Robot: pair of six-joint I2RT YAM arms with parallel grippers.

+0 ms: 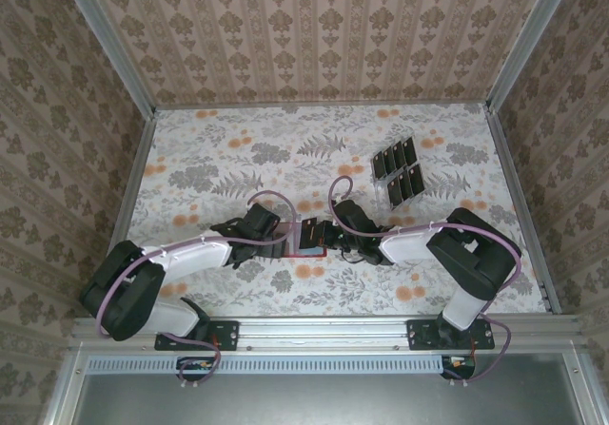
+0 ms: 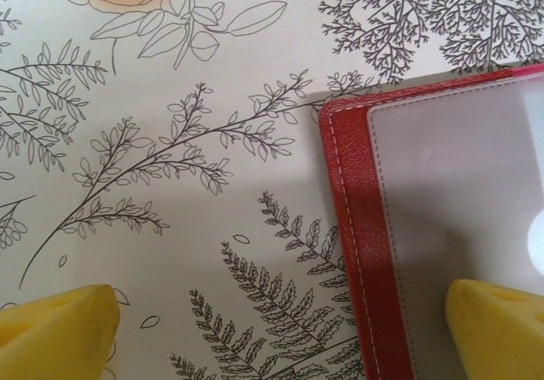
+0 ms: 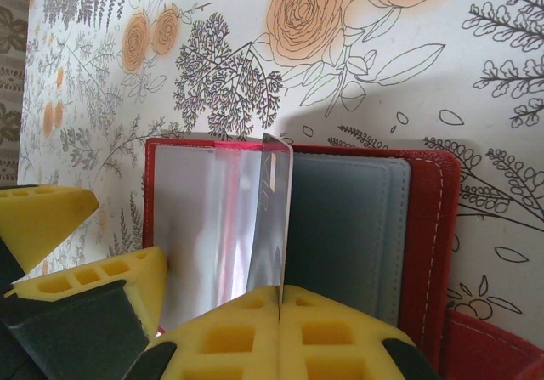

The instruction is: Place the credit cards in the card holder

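Where overhead blurs, wrists tell — right gripper (image 3: 279, 316) clamps credit card (image 3: 270, 218) (upright); left gripper (image 2: 280, 333) gapes at card holder (image 2: 348, 227).

Left arm (image 1: 190, 251), right arm (image 1: 411, 244): white rounded links, bulky glossy black joint housings. Lilac cables (image 1: 265, 195), one per arm, thin, run along white link and loop at wrist. Black base plates (image 1: 217, 333), flat, rectangular. Left fingers (image 2: 59, 325): plain matte yellow wedges. Right fingers (image 3: 229, 342): yellow, square moulded recesses, black parts behind.
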